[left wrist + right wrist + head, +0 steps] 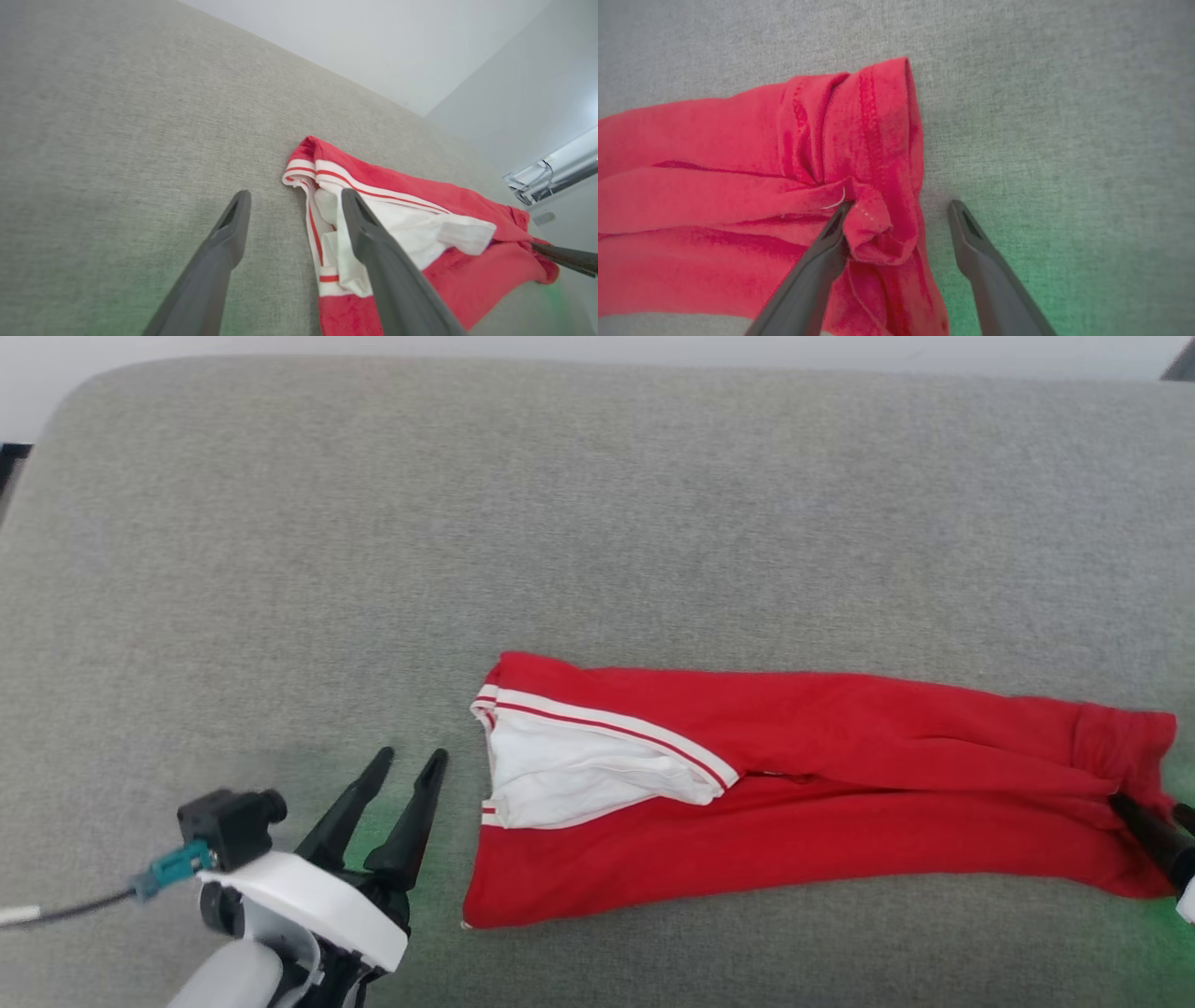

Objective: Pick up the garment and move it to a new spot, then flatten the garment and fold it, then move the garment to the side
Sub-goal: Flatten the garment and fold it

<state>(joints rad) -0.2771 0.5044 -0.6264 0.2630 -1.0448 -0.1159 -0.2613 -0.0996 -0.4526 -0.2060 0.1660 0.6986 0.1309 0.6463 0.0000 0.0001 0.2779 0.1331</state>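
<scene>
Left pincer [412, 753] spread, right pincer [901, 204] wide astride garment [822, 821]

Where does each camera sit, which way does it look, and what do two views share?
Head view: on the head, looking forward and down at the red shirt on the grey cushion; left end effector lower left, right end effector at the right edge.
Left wrist view: on the left wrist, looking along its own fingers at the shirt's white sleeve.
Right wrist view: on the right wrist, looking down its own fingers at the shirt's red hem.
Shared: all show the shirt.
</scene>
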